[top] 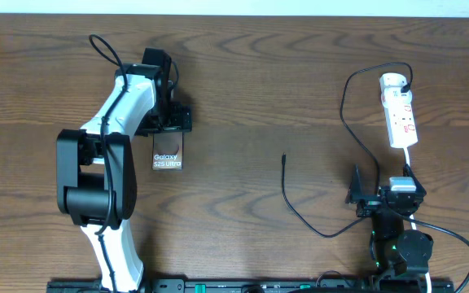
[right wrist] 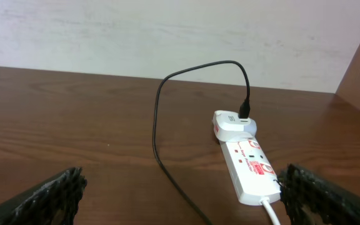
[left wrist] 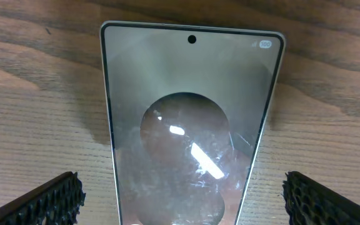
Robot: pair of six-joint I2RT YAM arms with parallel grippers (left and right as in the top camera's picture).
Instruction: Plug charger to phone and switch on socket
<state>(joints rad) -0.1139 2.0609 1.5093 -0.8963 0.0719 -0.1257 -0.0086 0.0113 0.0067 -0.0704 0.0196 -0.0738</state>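
Two spread grippers, nothing pinched in either. Left gripper (top: 168, 122) at far end of phone (top: 168, 152), fingers (left wrist: 49, 197) on either side of its long edges, no contact seen. Phone flat on bench (top: 243, 73), long axis pointing away from robot base. Charger tip (top: 283, 157) right of phone, well apart, roughly parallel to phone's long axis. Right gripper (top: 385, 189) further right of phone, past tip, facing socket (top: 399, 110). Likely right arm for tip pickup, being somewhat nearer than left. Phone port not visible; probably little turning of tip needed to meet a short edge.
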